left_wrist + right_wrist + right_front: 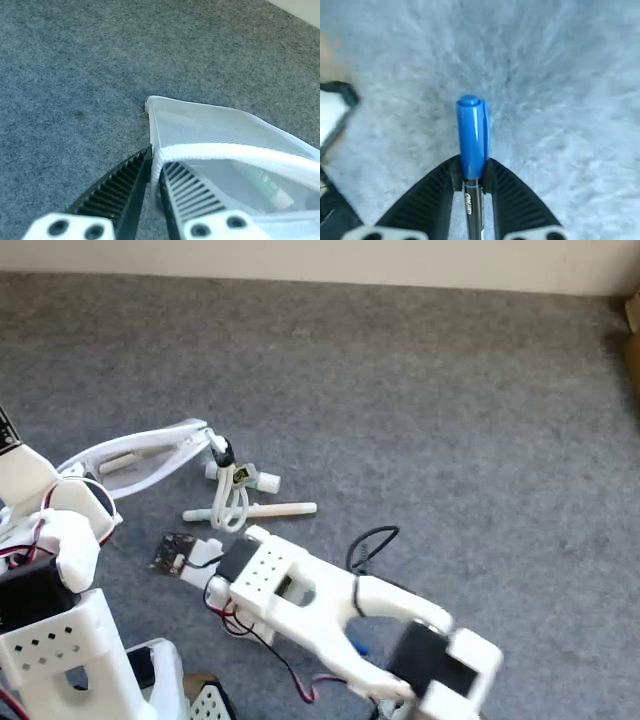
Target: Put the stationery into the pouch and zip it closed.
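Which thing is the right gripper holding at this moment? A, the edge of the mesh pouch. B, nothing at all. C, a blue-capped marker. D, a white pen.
C: the right wrist view shows the right gripper shut on the blue-capped marker, with the cap sticking out past the jaws. It is the left gripper that pinches the edge of the pouch.

You have bare surface (450, 390) across the whole far side and to the right, and a gripper could pass there freely. Near the pouch (140, 458) mouth it is tight: a white tube (250, 480), a pale stick (262, 509) and a looped cord (232, 505) lie just beside it (bunched together). On the near side the right arm (300, 592) and its black cable (372, 543) bar the way, with the left arm (50, 540) filling the near-left corner.
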Robot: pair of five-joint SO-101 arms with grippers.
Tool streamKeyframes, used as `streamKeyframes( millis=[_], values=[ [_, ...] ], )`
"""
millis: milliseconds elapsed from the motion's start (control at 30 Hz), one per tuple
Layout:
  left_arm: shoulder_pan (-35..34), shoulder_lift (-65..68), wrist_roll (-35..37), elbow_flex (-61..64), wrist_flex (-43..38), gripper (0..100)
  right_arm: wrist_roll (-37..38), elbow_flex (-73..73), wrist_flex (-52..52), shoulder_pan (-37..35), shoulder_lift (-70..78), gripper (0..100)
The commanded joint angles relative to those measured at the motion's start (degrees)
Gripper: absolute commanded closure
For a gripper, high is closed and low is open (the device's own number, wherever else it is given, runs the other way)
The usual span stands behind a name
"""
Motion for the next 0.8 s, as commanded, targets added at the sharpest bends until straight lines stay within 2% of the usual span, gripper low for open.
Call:
streamKeyframes(
  millis=[0, 200, 533, 767],
  values=[
    [0.0, 0.0, 0.3, -0.7, -1.5, 99, -0.8, -0.5, 2.6, 0.3, -10.4, 99.4],
    [2.7, 0.0, 0.4, -1.1, -1.7, 99, -7.6, -0.5, 2.5, 1.9, -20.7, 99.4],
    [12.2, 0.0, -2.5, -3.1, -1.3, 99, -10.2, -0.5, 2.2, 2.4, -34.3, 99.4],
    [16.7, 0.0, -3.5, -3.3, -1.3, 99, -10.3, -0.5, 0.2, 7.8, -42.8, 99.4]
  ],
)
